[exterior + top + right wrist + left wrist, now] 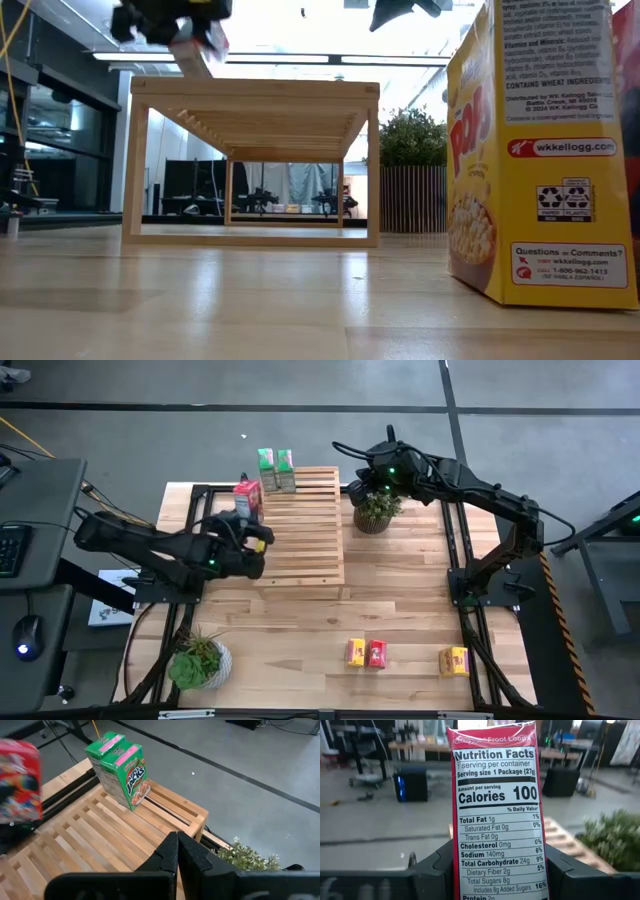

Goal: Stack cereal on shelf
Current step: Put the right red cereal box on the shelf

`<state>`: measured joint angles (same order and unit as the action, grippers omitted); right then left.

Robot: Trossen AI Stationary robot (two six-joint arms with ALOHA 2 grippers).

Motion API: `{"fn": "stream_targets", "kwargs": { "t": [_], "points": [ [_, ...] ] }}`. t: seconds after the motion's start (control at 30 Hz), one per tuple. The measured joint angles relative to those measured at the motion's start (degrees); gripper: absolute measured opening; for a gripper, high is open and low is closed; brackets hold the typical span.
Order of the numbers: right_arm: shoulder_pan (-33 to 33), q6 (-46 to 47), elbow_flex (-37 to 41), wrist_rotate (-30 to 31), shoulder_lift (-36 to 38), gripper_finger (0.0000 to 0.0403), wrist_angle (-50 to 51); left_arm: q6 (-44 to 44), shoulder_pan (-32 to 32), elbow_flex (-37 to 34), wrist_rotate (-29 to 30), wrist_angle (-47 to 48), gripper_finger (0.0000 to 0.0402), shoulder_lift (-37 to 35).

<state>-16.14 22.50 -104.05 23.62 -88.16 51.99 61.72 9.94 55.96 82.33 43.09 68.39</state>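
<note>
The shelf [300,525] is a light-wood slatted rack in the middle of the table. Two green cereal boxes [276,470] stand upright side by side on its far edge. My left gripper [246,517] is shut on a red cereal box [497,810] over the shelf's far left part. My right gripper [177,851] hangs shut and holds nothing above and just right of the shelf's far right corner. Two yellow boxes [355,652] [453,660] and another red one [377,653] stand on the table near its front edge. My left gripper pinches the red box's lower part [470,875] between its two fingers [436,870], one on each broad face. The narrow nutrition side faces the wrist camera. The fingers come nearly level from the table's near left. The box stands about upright above the shelf's top [255,88].
A potted plant [377,510] stands just right of the shelf under my right arm. Another plant [200,662] sits at the near left corner. In the low view a yellow box [540,150] looms close at the right. Bare slats lie between the green boxes and the shelf's near edge.
</note>
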Motion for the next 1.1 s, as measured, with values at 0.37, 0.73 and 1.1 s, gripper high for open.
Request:
{"fn": "stream_targets", "kwargs": {
  "t": [0.37,0.73,1.1],
  "points": [
    [0.0,1.05,0.0,0.0,0.0,0.0,0.04,-48.62,-5.51,-3.55,-11.06,-42.88,0.0161,-0.05],
    [0.0,2.1,0.0,-0.28,0.0,0.0,0.07,-28.91,-6.67,-3.61,-0.18,-30.19,0.0161,2.07],
    [0.0,2.1,-0.02,-0.5,0.02,0.0,0.28,-22.69,-7.72,-3.64,-0.51,-26.75,0.0161,9.65]
  ]
}}
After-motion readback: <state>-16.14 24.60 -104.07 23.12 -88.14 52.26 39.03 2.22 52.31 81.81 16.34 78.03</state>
